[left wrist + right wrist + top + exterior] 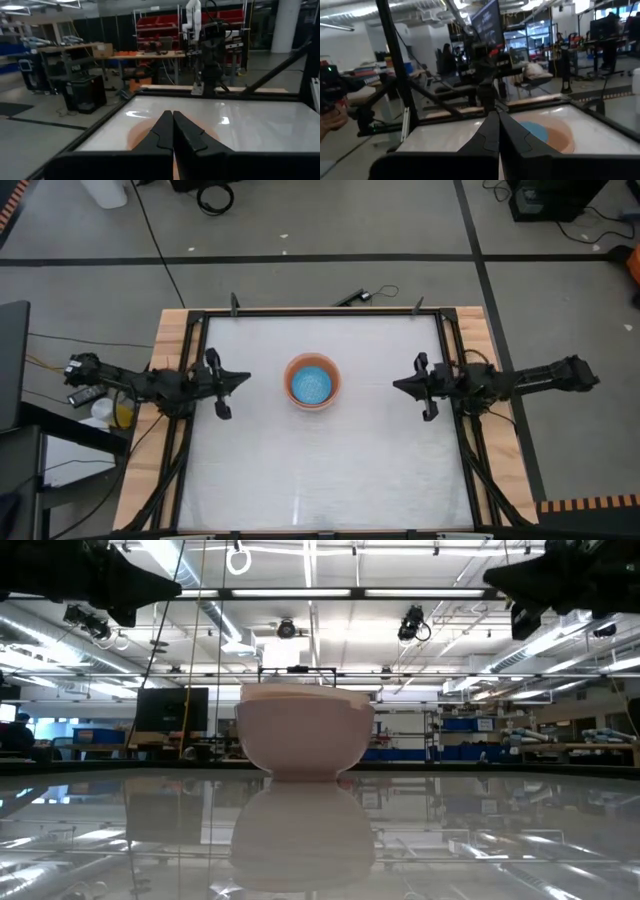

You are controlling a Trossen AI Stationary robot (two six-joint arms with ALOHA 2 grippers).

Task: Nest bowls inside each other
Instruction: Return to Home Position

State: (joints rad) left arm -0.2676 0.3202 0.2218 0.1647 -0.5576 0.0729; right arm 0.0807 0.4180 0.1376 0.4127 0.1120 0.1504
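Observation:
One stack of bowls [313, 383] stands on its base at the middle of the white table. Its outer bowl is peach-orange [332, 396] and the blue speckled bowl [311, 385] sits inside it. The low view shows the stack's pale side [303, 740], with rim edges of nested bowls [335, 692] at the top. My left gripper [244, 379] is shut, left of the stack, pointing level at it, raised off the table. My right gripper [397, 386] is shut too, right of the stack, likewise level and raised. Both hold nothing. In the wrist views the stack [552, 131] shows beyond the shut fingers.
A black frame [320, 312] runs round the table, with two posts at the far edge. Bare white tabletop [320, 470] lies on all sides of the stack. In the right wrist view a person's hand [332, 120] shows beyond the table's left side.

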